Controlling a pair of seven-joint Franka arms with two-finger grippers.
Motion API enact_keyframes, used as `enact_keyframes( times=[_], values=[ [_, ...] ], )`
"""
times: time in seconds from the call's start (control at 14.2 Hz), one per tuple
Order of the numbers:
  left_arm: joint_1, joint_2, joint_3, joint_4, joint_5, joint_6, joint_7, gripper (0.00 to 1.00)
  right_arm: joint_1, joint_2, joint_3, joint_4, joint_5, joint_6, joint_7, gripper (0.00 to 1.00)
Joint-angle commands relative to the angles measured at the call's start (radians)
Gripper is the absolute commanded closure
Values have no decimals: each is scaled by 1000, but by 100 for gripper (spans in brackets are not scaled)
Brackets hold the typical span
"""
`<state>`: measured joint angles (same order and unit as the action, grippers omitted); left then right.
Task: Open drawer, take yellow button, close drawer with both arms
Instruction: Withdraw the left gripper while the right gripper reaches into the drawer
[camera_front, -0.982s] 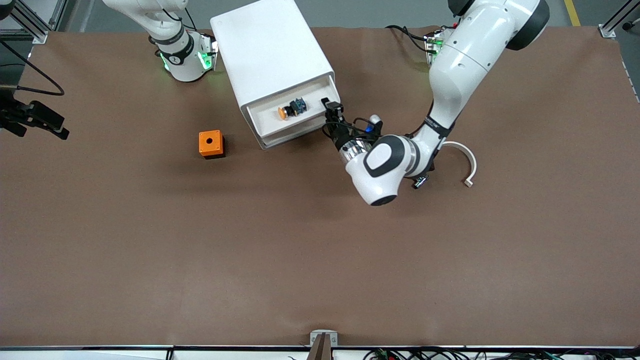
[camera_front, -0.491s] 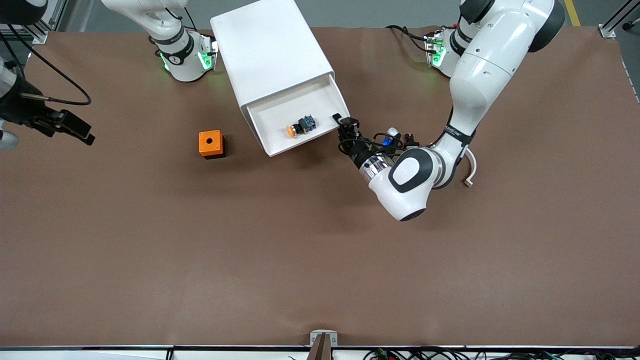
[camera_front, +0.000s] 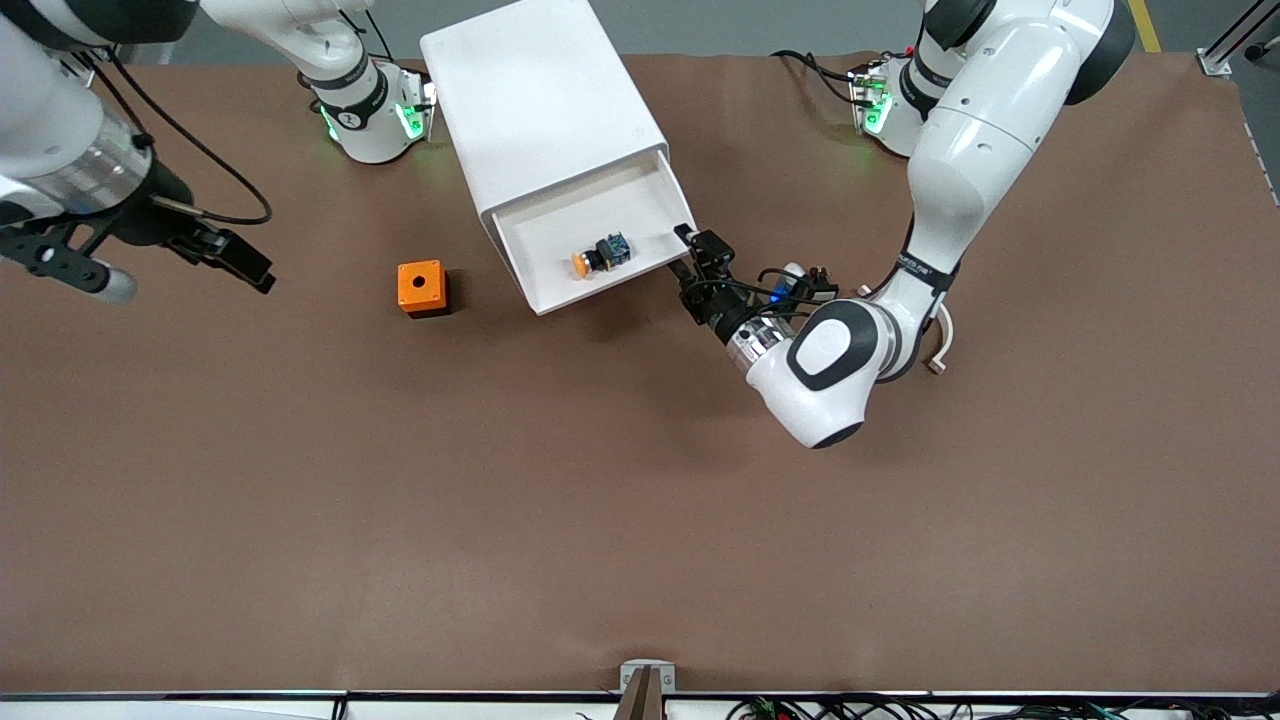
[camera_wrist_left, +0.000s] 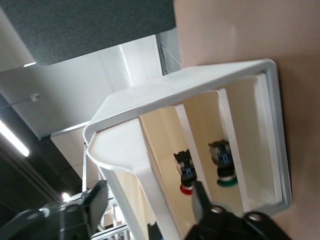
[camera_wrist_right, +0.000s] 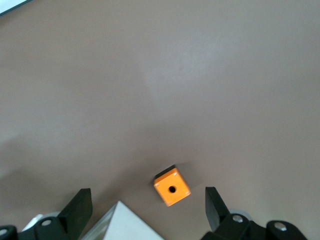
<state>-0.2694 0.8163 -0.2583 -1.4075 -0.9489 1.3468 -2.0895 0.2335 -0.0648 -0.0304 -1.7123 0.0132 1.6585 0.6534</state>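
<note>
Standing pulled out of the cabinet (camera_front: 545, 105), the drawer (camera_front: 540, 225) holds the button (camera_front: 597, 254). At its four o'clock corner the left gripper (camera_front: 700, 245) straddles the rim, jaws wide. The right gripper (camera_front: 240, 265) hangs over the table (camera_front: 500, 500) near the orange cube (camera_front: 421, 287), jaws spread.

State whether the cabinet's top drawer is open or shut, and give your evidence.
Open. The drawer juts out of the cabinet, its tray exposed from above with the button lying inside.

We see the tall white rounded plastic cabinet (camera_front: 540, 100) cut off by the front view's top edge, its three lower drawers hidden beneath the pulled-out top drawer (camera_front: 590, 255).
</note>
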Motion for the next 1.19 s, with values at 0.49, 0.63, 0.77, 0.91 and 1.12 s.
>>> enact_keyframes(
  times=[0.49,0.63,0.77,0.91,1.12],
  values=[
    [73,-28,16,174,88,-69,677,0,266,31,-8,0,80,1,483,0],
    [73,-81,21,174,178,-58,852,0,306,49,-8,2,94,9,523,0],
    [78,-156,22,174,289,15,980,0,345,80,-10,0,131,46,592,0],
    [76,-215,21,171,407,101,1057,0,391,112,-8,0,136,66,662,0],
    [65,-236,16,171,562,192,1074,0,451,164,-8,-1,174,134,782,0]
  ],
)
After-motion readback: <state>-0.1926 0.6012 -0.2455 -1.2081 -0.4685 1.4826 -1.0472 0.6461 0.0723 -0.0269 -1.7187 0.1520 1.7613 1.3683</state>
